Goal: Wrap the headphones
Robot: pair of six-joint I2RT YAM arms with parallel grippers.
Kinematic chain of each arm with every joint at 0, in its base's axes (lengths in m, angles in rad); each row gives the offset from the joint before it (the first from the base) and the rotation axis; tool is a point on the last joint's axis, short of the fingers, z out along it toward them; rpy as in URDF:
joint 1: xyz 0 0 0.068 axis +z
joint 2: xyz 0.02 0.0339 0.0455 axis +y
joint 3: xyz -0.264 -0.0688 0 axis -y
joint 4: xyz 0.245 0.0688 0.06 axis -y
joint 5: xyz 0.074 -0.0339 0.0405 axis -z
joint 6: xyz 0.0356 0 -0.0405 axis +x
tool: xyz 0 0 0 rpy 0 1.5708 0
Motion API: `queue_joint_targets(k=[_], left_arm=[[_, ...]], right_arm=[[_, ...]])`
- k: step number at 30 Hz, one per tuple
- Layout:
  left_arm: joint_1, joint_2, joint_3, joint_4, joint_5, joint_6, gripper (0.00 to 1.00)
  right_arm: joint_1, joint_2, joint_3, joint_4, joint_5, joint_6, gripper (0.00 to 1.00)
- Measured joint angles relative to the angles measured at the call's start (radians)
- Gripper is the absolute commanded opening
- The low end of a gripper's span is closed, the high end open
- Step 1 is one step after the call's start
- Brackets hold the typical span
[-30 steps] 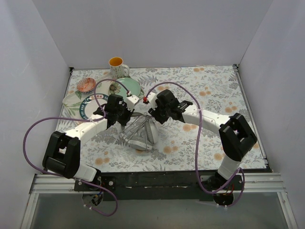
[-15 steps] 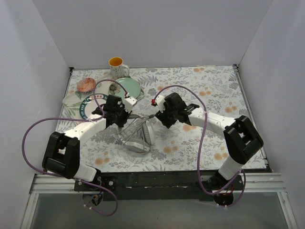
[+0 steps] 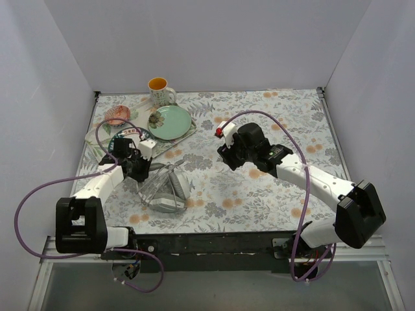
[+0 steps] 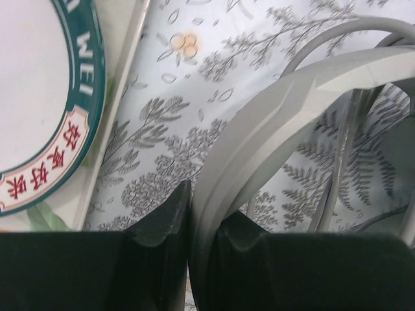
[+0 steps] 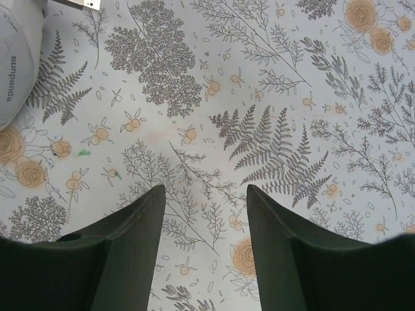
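Now, from above, the left arm [image 3: 104, 181] has dragged the headphones [image 3: 162, 191] leftward across the bench [image 3: 272, 110], near the tray [image 3: 92, 137]. The right arm [image 3: 305, 175] has backed off to the right, well apart from them. The arms no longer meet over the set, so I judge wrapping is paused for repositioning. At the left wrist, the left jaws are clamped on the headband [image 4: 272, 110], with what looks like cord [image 4: 343, 149] behind and a plate [image 4: 39, 91] alongside. At the right wrist, the right jaws stand apart, empty, over the bench; only an earcup [image 5: 16, 58] shows in the corner.
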Motion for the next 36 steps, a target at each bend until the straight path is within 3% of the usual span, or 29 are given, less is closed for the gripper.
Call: queue_joint_targets(k=[5, 15, 19, 22, 24, 25, 26, 32, 36], left_arm=[[0.096, -0.005, -0.055, -0.002, 0.021, 0.025, 0.29], [0.103, 0.014, -0.023, 0.005, 0.023, -0.035, 0.75], [0.103, 0.014, 0.009, 0.019, -0.051, -0.061, 0.97], [0.103, 0.014, 0.036, 0.021, -0.141, -0.072, 0.98], [0.103, 0.012, 0.056, 0.015, -0.199, -0.074, 0.98], [0.103, 0.01, 0.066, 0.009, -0.23, -0.074, 0.98], [0.103, 0.008, 0.077, 0.006, -0.256, -0.073, 0.98], [0.103, -0.013, 0.134, 0.009, -0.413, -0.073, 0.98], [0.103, -0.041, 0.133, 0.037, -0.475, -0.087, 0.98]], right_arm=[[0.0, -0.042, -0.018, 0.005, -0.005, 0.013, 0.61], [0.0, -0.078, -0.051, 0.018, -0.019, 0.029, 0.62], [0.0, -0.09, -0.072, 0.02, -0.02, 0.034, 0.62], [0.0, -0.101, -0.08, 0.019, -0.017, 0.036, 0.65], [0.0, -0.106, -0.08, 0.021, -0.005, 0.039, 0.76], [0.0, -0.108, -0.08, 0.021, 0.005, 0.043, 0.92], [0.0, -0.109, -0.08, 0.02, 0.018, 0.045, 0.99], [-0.01, -0.113, -0.081, 0.021, 0.128, 0.087, 0.99], [-0.084, -0.117, -0.091, 0.028, 0.173, 0.144, 0.98]])
